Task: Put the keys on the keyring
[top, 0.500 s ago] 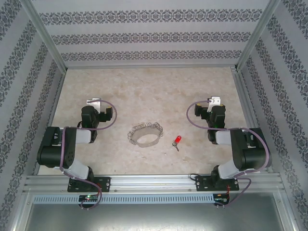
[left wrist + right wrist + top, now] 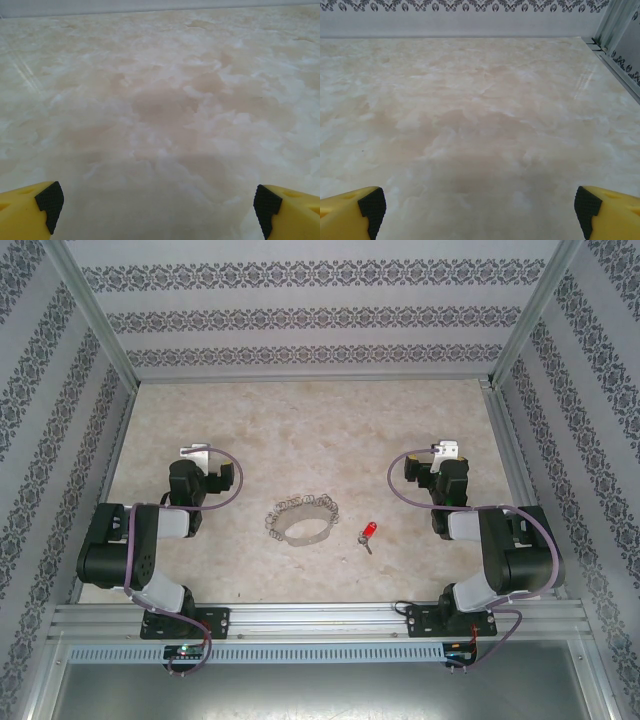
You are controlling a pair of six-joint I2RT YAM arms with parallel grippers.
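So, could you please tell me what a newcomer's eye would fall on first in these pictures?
The tiny red-headed key pops first, lying on the pale marbled table right of centre. Just left of it, apart from it, lies the keyring, a grey hoop fringed with silvery pieces. The left gripper and right gripper hang open over bare tabletop.

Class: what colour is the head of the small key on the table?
Red; the key shows best in the top external view.
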